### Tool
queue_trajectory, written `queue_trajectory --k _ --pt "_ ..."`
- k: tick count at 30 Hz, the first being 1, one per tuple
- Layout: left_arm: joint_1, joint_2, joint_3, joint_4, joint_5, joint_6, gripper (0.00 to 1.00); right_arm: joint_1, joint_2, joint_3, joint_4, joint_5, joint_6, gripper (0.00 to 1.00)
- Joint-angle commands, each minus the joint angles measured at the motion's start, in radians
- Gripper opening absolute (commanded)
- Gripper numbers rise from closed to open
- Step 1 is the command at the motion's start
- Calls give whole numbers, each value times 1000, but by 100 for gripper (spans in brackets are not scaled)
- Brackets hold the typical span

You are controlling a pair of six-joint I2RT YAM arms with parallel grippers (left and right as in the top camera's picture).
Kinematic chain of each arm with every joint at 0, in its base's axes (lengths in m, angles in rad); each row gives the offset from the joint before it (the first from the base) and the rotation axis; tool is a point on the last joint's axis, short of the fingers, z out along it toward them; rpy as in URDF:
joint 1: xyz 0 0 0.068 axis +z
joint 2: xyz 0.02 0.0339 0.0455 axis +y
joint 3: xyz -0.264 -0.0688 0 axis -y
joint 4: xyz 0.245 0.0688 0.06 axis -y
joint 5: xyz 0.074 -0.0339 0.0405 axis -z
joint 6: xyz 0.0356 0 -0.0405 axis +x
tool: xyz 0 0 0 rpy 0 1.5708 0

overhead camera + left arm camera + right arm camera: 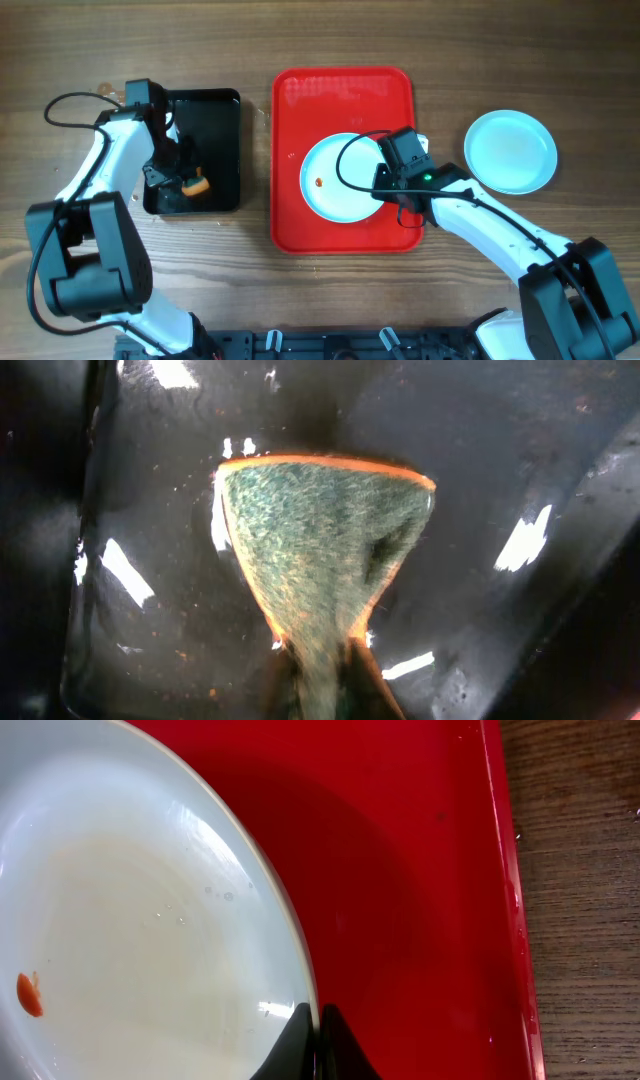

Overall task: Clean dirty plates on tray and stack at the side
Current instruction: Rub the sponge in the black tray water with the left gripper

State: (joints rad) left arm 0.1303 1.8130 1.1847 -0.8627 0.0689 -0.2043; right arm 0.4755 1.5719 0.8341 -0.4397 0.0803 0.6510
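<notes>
Two plates show from above, and the action is on the round pale-blue shallow plate (335,180) lying flat and face up in the near half of the large red rectangular plastic tray (300,100). The right gripper (316,1038) has it by the right-hand rim, jaws pinched almost shut with the thin edge between them. A small reddish-brown stain (30,993) sits on the plate's left side, so this one is not clean yet.

Over to the left gripper (325,675): jaws closed on the narrow end of an orange sponge with a green scouring face (320,550), down inside the small black rectangular tray (225,110). The sponge fans out away from the jaws, with its green face towards the wrist camera.

My read is that we are in the cleaning step for this plate, steadied on one side with the scrubber loaded on the other. The next move calls for the sponge to come across to the stain while the right jaws hold the rim firm.

As for orientation, a round plate has no long axis, and the tray's long axis runs away from the robot. The second pale-blue round plate (511,150) waits on the wooden desk (600,60), well clear to the right. It looks spotless, and is likely the start of the stack.
</notes>
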Motion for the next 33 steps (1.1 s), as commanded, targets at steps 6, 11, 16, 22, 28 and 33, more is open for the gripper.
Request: queue_trajectory --k 6,11,16,22,28,33 --pt "-4 13 -87 156 -10 -32 8 1 13 19 2 26 11 4" --pt "-4 42 -156 192 -4 -37 4 1 13 19 6 25 15 4" --pt "-4 -38 -43 78 118 18 4 1 13 19 6 25 15 4" --pt "-4 -119 21 -40 74 14 30 1 13 19 6 12 16 4" --pt "-4 -74 -152 80 64 10 42 1 13 19 16 10 15 4" --pt "-4 -49 -225 179 76 -13 4 1 13 19 16 10 15 4"
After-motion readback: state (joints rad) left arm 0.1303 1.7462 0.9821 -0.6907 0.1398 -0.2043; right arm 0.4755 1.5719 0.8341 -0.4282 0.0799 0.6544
